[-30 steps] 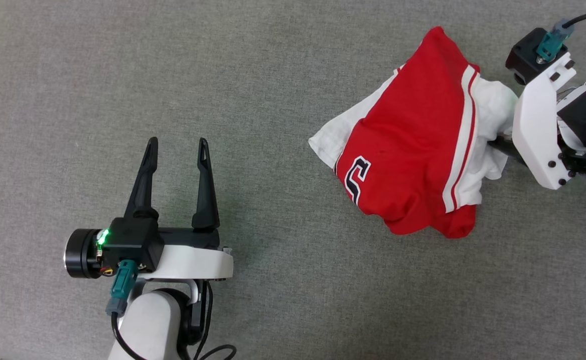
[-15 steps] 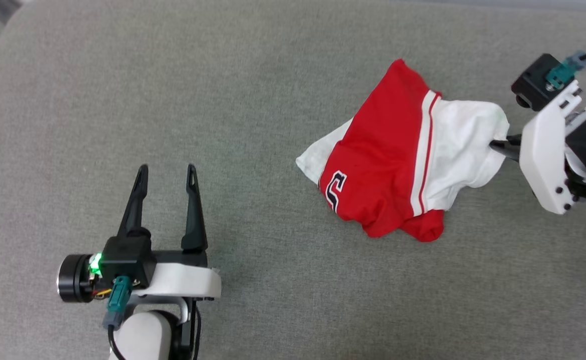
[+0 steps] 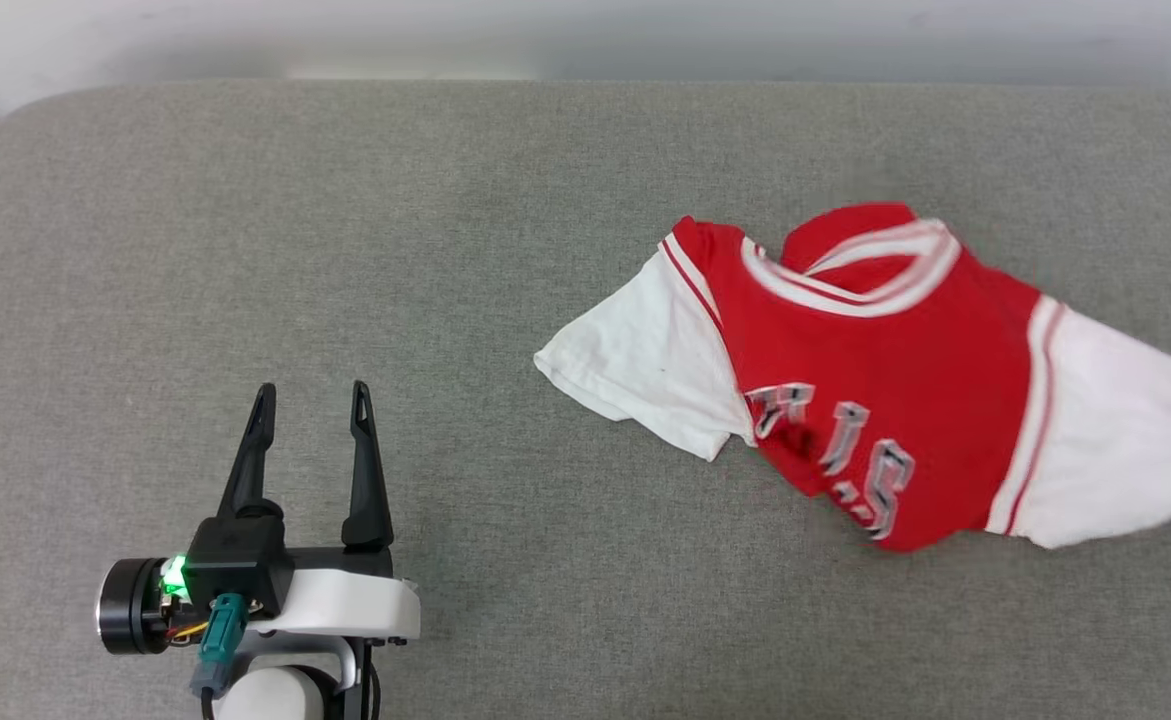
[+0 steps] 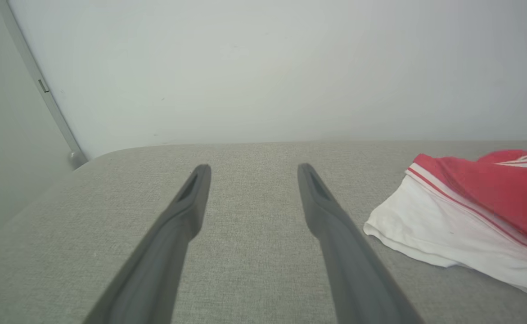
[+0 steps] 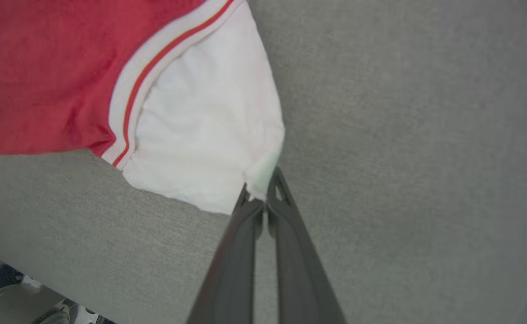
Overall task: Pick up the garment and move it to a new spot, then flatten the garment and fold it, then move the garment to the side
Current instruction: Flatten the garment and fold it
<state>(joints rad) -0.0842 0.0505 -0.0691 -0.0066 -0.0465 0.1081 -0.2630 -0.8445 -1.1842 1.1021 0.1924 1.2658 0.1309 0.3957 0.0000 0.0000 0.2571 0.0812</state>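
Clamped narrow with the right gripper (image 5: 262,185) on the cuff corner of a white sleeve (image 5: 200,130), nothing but a fold of cloth between the jaws. Spread wide and holding nothing at the left gripper (image 3: 312,390), well above the grey cushion (image 3: 445,250), well apart from the cloth.

Opened out since a second ago: no longer a bunched heap lying on the cushion with one letter peeping out, but drawn sideways into a spread shirt, neckline and a row of lettering uppermost. Framing shifted as well, with a pale wall (image 3: 545,40) now along the top: a camera tilt, not a slide of the cushion. Probably the carry to a new spot near its end and flattening next; no fold made yet.

Across the right half of the cushion: the garment (image 3: 875,370), a red jersey with white sleeves, red-and-white striped trim at collar and shoulder seams, and dark white-edged letters across the chest, blurred, perhaps mid-motion. Near sleeve loose and flat toward the left gripper; far sleeve stretched toward the pinch; lower body tucked under, hem hidden. Soft and limp, likely to wrinkle if dragged by one corner alone.
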